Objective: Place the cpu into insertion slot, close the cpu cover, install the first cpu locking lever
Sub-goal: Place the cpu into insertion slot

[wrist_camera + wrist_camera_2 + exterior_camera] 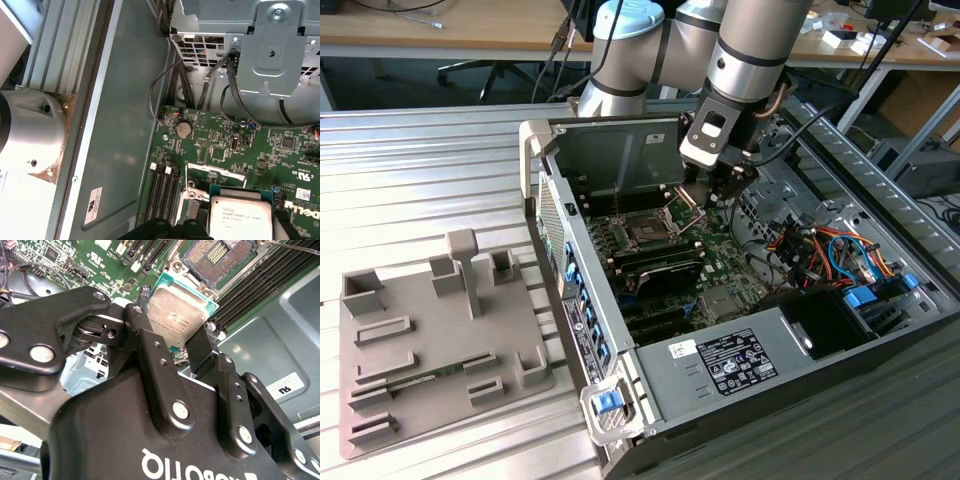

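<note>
My gripper (708,196) is shut on the cpu (181,314), one black finger (141,335) on each side of the chip. The cpu's silvery top (241,218) faces the cameras in both wrist views. I hold it above the green motherboard, a short way off the insertion slot (220,252), whose dark pin field lies open and bare. In the exterior view the slot (645,232) sits to the left of and below the gripper. A silvery frame, the cpu cover (680,207), stands tilted up at the slot's edge by the fingers. A thin metal lever (295,246) runs beside the slot.
The open computer case (580,300) lies on a ribbed metal table. Black memory slots (260,282) flank the slot, and coloured cables (825,245) and a drive cage (270,45) crowd the case's far side. A grey fixture plate (420,340) with posts lies to the exterior view's left.
</note>
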Controlling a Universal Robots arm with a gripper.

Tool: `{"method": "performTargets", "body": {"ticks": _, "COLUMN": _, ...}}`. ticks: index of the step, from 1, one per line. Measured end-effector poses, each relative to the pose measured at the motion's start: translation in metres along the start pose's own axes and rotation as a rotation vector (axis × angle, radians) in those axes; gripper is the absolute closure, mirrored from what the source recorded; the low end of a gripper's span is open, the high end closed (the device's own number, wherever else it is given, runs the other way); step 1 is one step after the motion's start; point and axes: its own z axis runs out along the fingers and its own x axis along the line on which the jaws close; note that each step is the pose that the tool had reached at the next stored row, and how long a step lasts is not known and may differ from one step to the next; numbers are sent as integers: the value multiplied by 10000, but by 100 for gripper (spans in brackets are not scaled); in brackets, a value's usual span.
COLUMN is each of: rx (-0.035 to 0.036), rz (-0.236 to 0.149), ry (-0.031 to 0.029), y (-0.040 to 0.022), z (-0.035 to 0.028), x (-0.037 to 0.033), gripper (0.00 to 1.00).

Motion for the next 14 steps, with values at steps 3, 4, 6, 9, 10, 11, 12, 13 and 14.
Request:
{"method": "performTargets", "body": {"ticks": 3, "rx": -1, "rz": 80, "ry": -7, "y": 0, "z": 2, "x": 0, "gripper": 45}}
{"method": "performTargets", "body": {"ticks": 4, "rx": -1, "rz": 99, "ry": -9, "y": 0, "z": 2, "x": 0, "gripper": 45}}
{"method": "performTargets", "body": {"ticks": 6, "rx": -2, "rz": 121, "ry": -10, "y": 0, "z": 3, "x": 0, "gripper": 45}}
{"method": "performTargets", "body": {"ticks": 9, "rx": -2, "rz": 165, "ry": -14, "y": 0, "z": 4, "x": 0, "gripper": 45}}
{"method": "performTargets", "body": {"ticks": 10, "rx": -2, "rz": 187, "ry": -15, "y": 0, "z": 5, "x": 0, "gripper": 45}}
{"method": "performTargets", "body": {"ticks": 11, "rx": -3, "rz": 198, "ry": -16, "y": -1, "z": 5, "x": 0, "gripper": 45}}
{"method": "performTargets", "body": {"ticks": 12, "rx": -3, "rz": 216, "ry": -18, "y": -1, "z": 5, "x": 0, "gripper": 45}}
{"method": "performTargets", "body": {"ticks": 13, "rx": -4, "rz": 237, "ry": -19, "y": 0, "z": 6, "x": 0, "gripper": 45}}
{"method": "performTargets", "body": {"ticks": 14, "rx": -3, "rz": 256, "ry": -21, "y": 0, "z": 7, "x": 0, "gripper": 45}}
